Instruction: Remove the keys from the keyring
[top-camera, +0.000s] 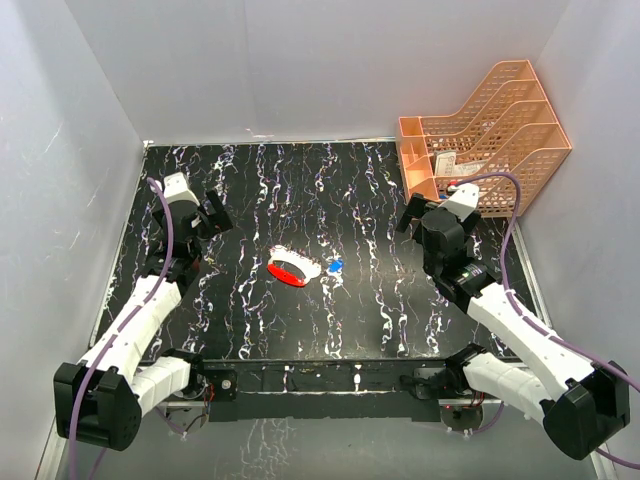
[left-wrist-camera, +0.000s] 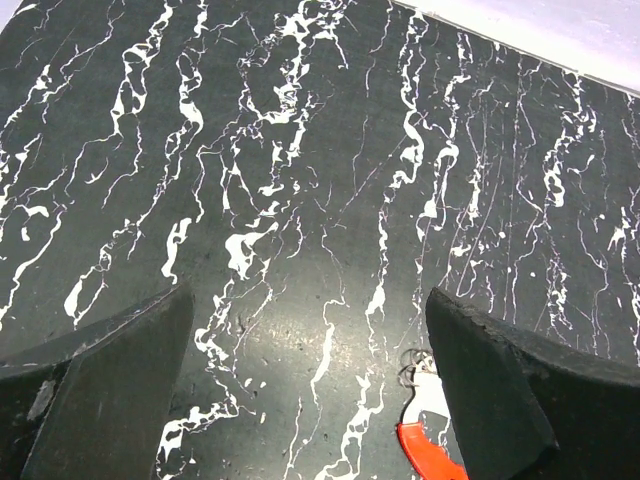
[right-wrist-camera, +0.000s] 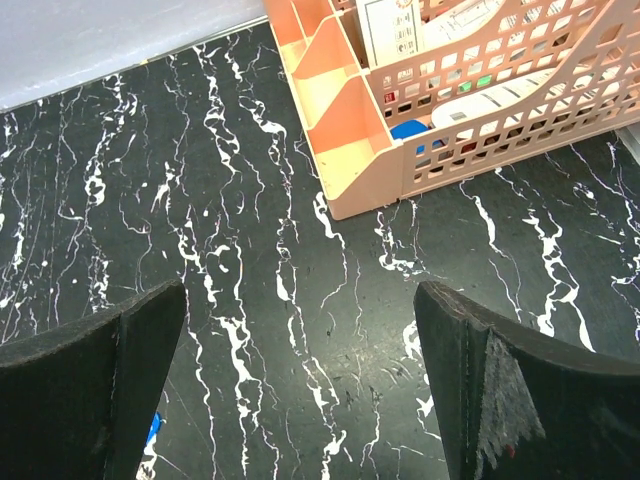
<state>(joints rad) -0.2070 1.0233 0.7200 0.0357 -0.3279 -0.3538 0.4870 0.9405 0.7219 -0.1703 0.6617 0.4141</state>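
The keyring, a flat oval loop part red and part white, lies near the middle of the black marbled table. A tiny blue key lies just to its right, apart from it. My left gripper is open and empty, well to the left of the keyring. In the left wrist view a red and white bit of the keyring shows beside the right finger. My right gripper is open and empty, to the right of the key. In the right wrist view a blue speck of the key shows by the left finger.
An orange mesh file rack with papers stands at the back right, and shows in the right wrist view. Grey walls enclose the table on three sides.
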